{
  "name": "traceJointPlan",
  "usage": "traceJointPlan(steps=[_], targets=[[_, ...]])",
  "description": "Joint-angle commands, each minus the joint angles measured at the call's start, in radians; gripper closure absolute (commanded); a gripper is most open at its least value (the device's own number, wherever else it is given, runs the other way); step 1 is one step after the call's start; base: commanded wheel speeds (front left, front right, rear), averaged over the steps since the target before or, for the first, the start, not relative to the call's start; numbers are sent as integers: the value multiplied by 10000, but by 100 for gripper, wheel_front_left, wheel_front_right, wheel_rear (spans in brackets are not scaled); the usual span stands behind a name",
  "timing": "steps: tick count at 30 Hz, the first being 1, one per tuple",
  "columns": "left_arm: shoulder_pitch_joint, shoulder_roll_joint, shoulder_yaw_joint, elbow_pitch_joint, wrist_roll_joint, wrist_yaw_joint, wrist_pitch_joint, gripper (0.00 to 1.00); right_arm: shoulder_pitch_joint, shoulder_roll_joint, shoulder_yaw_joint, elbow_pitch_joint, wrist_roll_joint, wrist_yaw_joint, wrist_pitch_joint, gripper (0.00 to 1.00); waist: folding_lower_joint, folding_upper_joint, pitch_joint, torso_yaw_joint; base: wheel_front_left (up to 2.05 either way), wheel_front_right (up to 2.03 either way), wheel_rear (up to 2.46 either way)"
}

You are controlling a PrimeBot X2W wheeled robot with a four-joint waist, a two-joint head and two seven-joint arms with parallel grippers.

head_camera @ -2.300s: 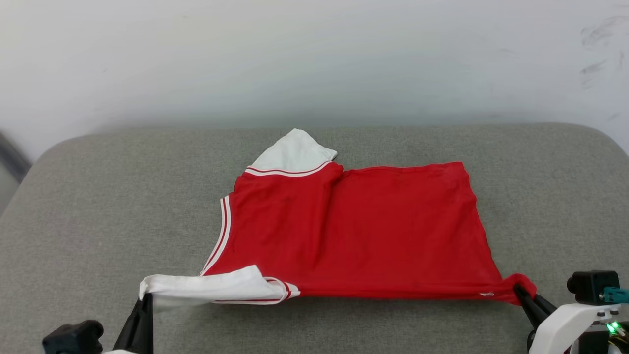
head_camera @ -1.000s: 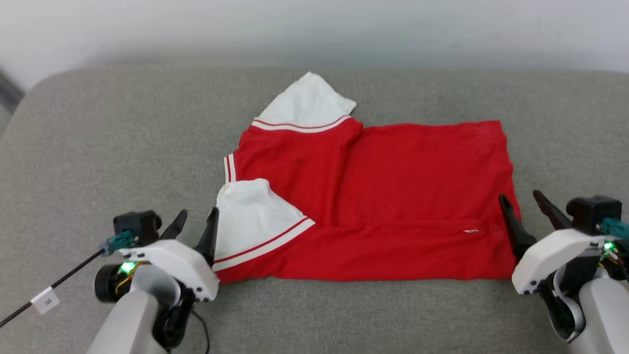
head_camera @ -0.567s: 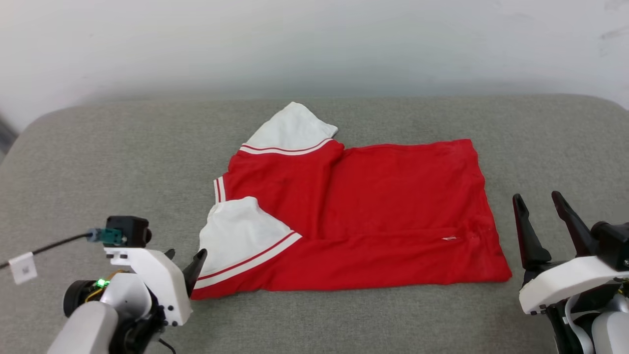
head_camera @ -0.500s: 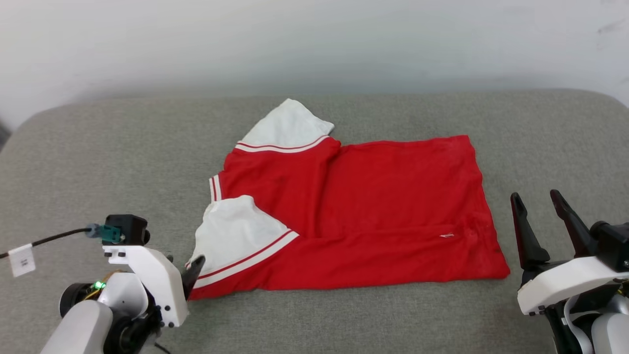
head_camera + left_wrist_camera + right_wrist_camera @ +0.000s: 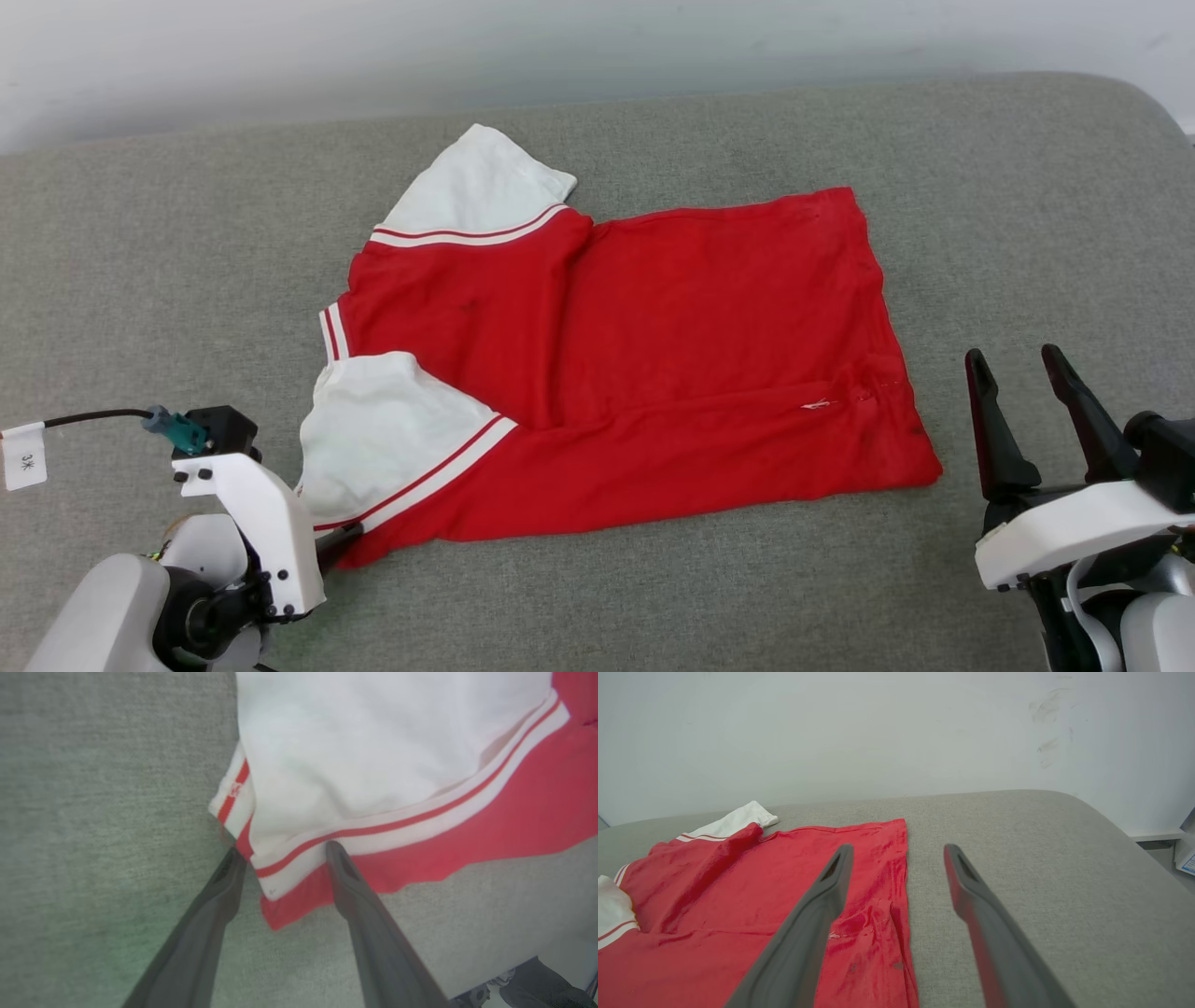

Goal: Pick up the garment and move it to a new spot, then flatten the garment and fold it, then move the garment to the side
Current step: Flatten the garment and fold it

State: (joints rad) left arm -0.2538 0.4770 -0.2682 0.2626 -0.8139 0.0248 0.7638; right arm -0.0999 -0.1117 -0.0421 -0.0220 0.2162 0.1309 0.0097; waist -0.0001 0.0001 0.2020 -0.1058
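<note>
Though my left pincer (image 5: 283, 851) sits low at the near left corner of the garment (image 5: 653, 355), its two fingers (image 5: 364, 914) stand apart and clamp nothing. In the left wrist view the red corner and its striped trim lie between them. One tip rests against the white band of the trim and the other is on the grey cushion (image 5: 140, 233) just beside the sleeve hem. From that wrist a thin cable (image 5: 89, 417) with a small white tag runs off toward the cushion's left edge.

My right pincer (image 5: 1013, 355) is open too, fingers spread wide and holding nothing, just off the garment's near right corner and apart from the cloth. In the right wrist view one finger crosses in front of the red hem and the other in front of bare cushion.

The garment lies flat on the middle of the cushion, plain red side up, with the neck end toward the left edge and the hem toward the right. Its near long edge is folded over into a band. The near sleeve (image 5: 373, 429) lies turned in onto the red body. The far sleeve (image 5: 471, 182) points toward the far edge, where a pale wall (image 5: 878, 732) rises.
</note>
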Motion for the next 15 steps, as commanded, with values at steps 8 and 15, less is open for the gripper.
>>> traceJointPlan(steps=[8,15], targets=[[-23,-331,-39,416,322,-341,-1320,100,-39,-360,-281,335,733,-3,1314,0,1,-1,-341,208,0,0,0],[-31,-275,33,-574,748,-178,-2217,100,-443,-1281,-497,1482,1557,-3,4884,0,1,-1,-545,564,0,0,0]])
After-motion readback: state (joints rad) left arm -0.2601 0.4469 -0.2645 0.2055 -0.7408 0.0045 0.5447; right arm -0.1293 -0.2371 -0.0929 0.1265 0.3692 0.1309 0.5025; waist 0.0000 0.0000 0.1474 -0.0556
